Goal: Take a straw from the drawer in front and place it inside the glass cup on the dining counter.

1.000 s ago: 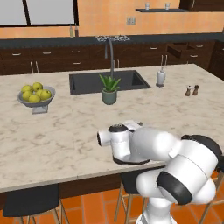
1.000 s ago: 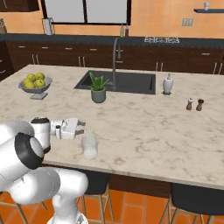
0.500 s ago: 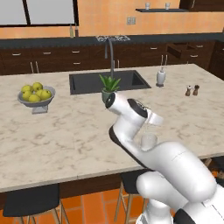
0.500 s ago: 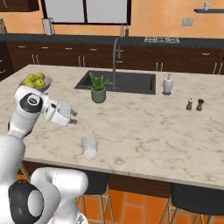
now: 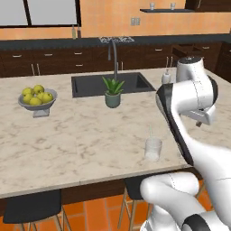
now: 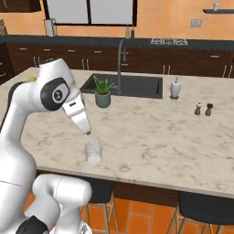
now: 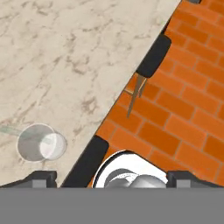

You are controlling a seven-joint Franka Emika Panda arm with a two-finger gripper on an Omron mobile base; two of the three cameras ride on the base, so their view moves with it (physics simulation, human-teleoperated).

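Note:
The glass cup (image 5: 153,149) stands near the front edge of the dining counter (image 5: 81,135). The thin pale straw (image 5: 150,131) leans inside it, its top above the rim. My gripper (image 6: 87,131) hangs just above and left of the cup (image 6: 93,153), pointing down. In the hand view its fingertips (image 7: 41,177) stand wide apart, so the gripper (image 7: 111,178) is open and holds nothing. The cup (image 7: 40,142) lies at the lower left there, with the straw (image 7: 9,129) sticking out leftward. A dark drawer (image 5: 182,48) in the far cabinet row looks pulled out.
A bowl of lemons (image 5: 37,98) sits at the left, a potted plant (image 5: 112,92) by the dark sink (image 5: 113,84) and faucet (image 5: 114,56). A soap bottle (image 6: 175,87) and two shakers (image 6: 203,109) are at the right. Dark stools (image 7: 153,56) stand under the counter edge.
The arm has risen from low beside the cup and swung round, so the hand now points down over it. The straw stays in the cup. The jaws stayed open.

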